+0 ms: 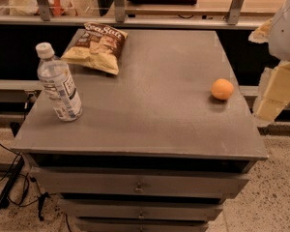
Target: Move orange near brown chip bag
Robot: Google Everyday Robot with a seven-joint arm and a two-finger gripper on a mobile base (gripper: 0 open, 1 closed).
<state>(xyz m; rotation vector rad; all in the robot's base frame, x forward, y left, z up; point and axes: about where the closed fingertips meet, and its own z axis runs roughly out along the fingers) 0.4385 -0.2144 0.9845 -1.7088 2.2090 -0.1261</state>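
The orange (222,89) is small and round and sits on the grey cabinet top (154,105) near its right edge. The brown chip bag (97,46) lies flat at the far left of the top, with white "Sea Salt" lettering and a pale yellow lower part. My gripper (276,93) hangs at the right edge of the view, beyond the cabinet's right side and to the right of the orange. It touches nothing. The orange and the bag are far apart, on opposite sides of the top.
A clear plastic water bottle (59,83) stands upright at the left of the top, in front of the bag. Drawers (140,185) run down the cabinet front. A shelf with metal posts (174,6) stands behind. Cables (12,178) lie on the floor at left.
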